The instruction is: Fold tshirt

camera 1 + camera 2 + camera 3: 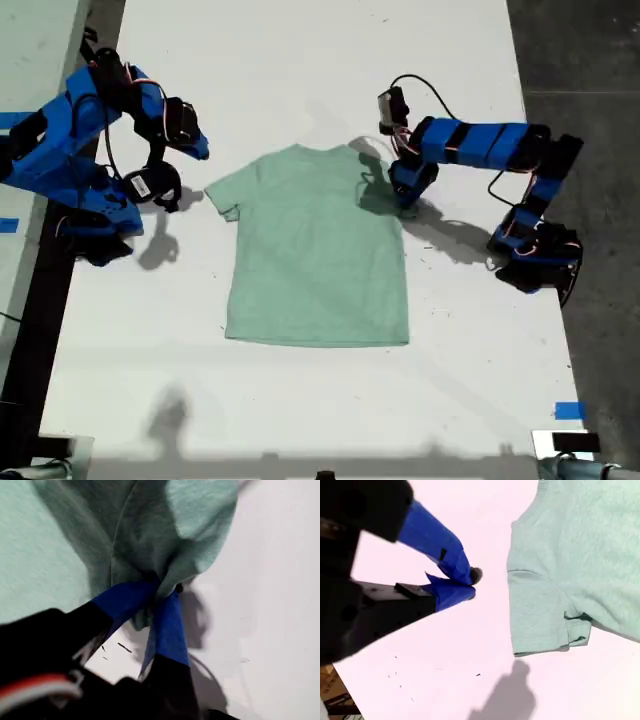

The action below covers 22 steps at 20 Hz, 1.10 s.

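The pale mint-green tshirt (pixel 315 250) lies flat on the white table (pixel 300 60), collar toward the far edge. At the exterior view's right, my first gripper (pixel 405 190) is down on the shirt's sleeve. In the first wrist view its blue fingers (pixel 167 625) are shut on a bunched fold of the tshirt (pixel 150 530), which is lifted slightly off the table. My second gripper (pixel 198 150) hovers at the exterior view's left, just off the other sleeve (pixel 540 610). Its fingertips (pixel 465 570) are together with nothing between them, and white table separates them from the cloth.
Blue tape marks sit at the table's near corner (pixel 570 410) in the exterior view's right and at its left edge (pixel 8 225). Dark floor (pixel 590 60) borders the table on the exterior view's right. Both arm bases stand beside the shirt.
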Each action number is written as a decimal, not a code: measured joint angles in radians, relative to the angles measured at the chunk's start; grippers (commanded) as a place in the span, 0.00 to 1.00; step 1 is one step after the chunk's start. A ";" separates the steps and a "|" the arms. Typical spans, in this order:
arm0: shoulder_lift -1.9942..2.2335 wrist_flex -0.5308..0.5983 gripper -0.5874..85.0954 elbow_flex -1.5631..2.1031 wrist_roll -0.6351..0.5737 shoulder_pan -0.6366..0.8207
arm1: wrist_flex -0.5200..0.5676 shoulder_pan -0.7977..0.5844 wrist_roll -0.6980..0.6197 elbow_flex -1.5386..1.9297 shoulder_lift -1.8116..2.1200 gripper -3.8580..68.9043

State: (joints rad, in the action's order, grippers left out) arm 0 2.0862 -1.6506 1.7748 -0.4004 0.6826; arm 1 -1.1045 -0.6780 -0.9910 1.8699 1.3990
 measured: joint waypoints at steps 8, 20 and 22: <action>0.012 0.026 0.01 0.041 0.020 -0.018 | -0.330 -0.035 -0.051 -0.120 0.212 0.04; 0.026 0.043 0.01 0.058 0.040 -0.034 | -0.350 0.272 0.141 -0.847 -0.244 0.04; 0.026 0.043 0.02 0.058 0.044 -0.044 | -0.290 0.296 0.161 -0.859 -0.347 0.39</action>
State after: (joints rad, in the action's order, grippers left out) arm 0 2.1123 -1.6076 1.8331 -0.3559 0.6381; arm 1 -1.3944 -0.3820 -0.8299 1.0109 1.0523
